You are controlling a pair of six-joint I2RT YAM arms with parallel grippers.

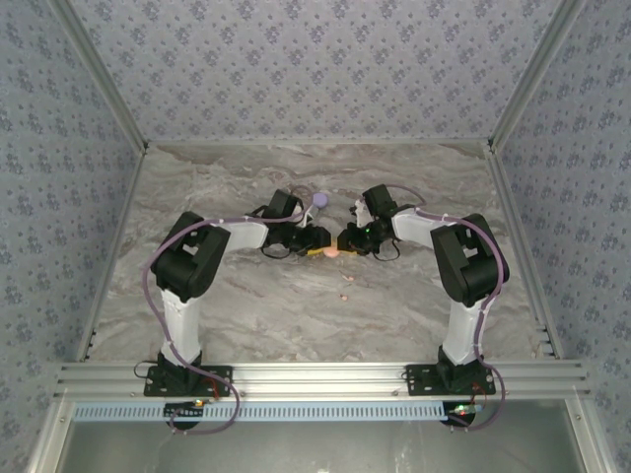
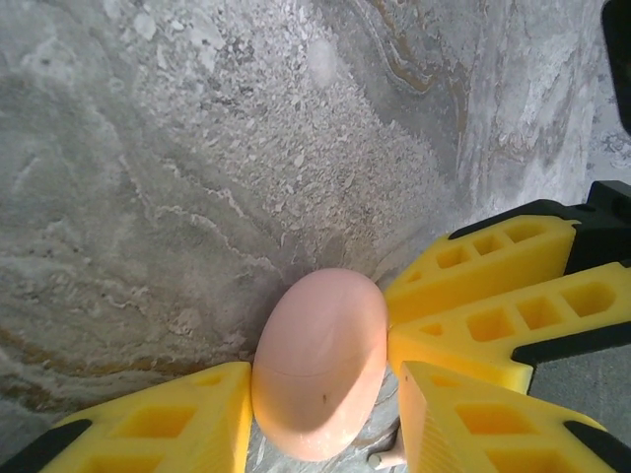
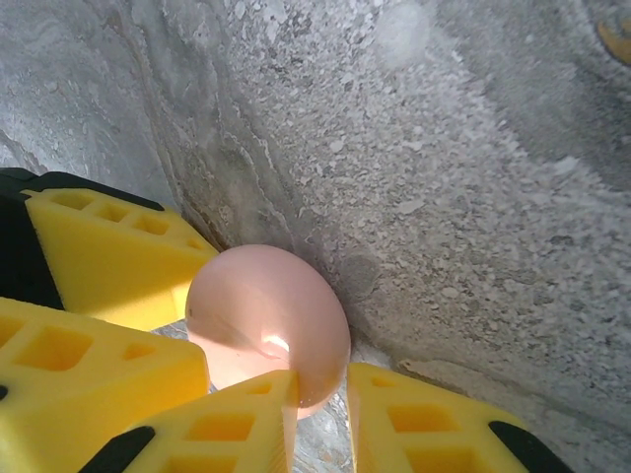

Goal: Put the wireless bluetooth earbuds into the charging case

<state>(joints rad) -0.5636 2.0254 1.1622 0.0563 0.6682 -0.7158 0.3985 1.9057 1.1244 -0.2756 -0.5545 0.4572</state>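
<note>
Marble tabletop [image 1: 246,305], seen from above: your left arm [image 1: 187,264] and your right arm [image 1: 465,258] bend inward and meet nose to nose near its middle, the bases bolted well apart at the near rail.

Your left pincer [image 2: 323,379] is closed part-way on the salmon-pink charging case [image 2: 317,355]. The left wrist view shows the egg-shaped shell, lid shut along a fine seam, sitting between the pincer's two yellow fingers [image 2: 158,426] close above the stone.

Your right pincer [image 3: 320,379] comes at the same case from the other side. Its fingers [image 3: 232,426] are drawn almost together, leaving only a thin slot with part of the shell showing in it, and one fingertip touches the shell's edge.

A lilac round case [image 1: 320,200] lies on the far side of the two pincers, just beyond your left wrist and apart from the pink one.

On the bare marble between the held case and the arm bases sits a pink speck, probably a salmon-pink earbud [image 1: 344,297], though it is too small from above to be sure; it is outside the case and clear of both pincers
</note>
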